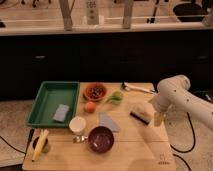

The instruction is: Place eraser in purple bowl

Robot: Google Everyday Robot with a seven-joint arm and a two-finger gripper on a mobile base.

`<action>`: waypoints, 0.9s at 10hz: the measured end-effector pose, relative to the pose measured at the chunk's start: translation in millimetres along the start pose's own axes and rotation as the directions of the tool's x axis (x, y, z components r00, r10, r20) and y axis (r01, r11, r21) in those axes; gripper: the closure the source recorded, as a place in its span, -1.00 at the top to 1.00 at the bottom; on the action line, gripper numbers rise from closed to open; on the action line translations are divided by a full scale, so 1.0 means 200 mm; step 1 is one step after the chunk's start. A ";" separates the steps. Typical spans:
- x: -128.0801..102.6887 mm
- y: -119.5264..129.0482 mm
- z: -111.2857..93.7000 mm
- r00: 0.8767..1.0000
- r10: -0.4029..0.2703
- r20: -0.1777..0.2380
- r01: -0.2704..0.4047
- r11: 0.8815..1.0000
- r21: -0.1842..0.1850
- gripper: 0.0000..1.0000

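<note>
two jaws wide apart, gripping nothing.
gripper (158,119) low at right side of wooden table (131,151), just beside eraser (140,114); eraser flat on wood, well apart from purple bowl (100,138) at front, next to white cup (77,125).

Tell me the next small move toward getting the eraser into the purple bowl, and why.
Probably ease the gripper sideways until it is over the eraser. The gripper hangs open just beside the eraser, which lies ungrasped and well apart from the purple bowl.
</note>
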 end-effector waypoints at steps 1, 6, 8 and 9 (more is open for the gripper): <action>0.00 -0.01 0.02 1.000 -0.004 0.006 0.004 1.000 -0.001 0.60; 0.01 -0.03 0.14 0.999 -0.018 0.043 0.019 1.000 -0.018 0.60; 0.02 -0.03 0.17 0.998 -0.021 0.053 0.023 1.000 -0.021 0.60; 0.03 -0.03 0.18 0.998 -0.023 0.058 0.024 0.999 -0.023 0.60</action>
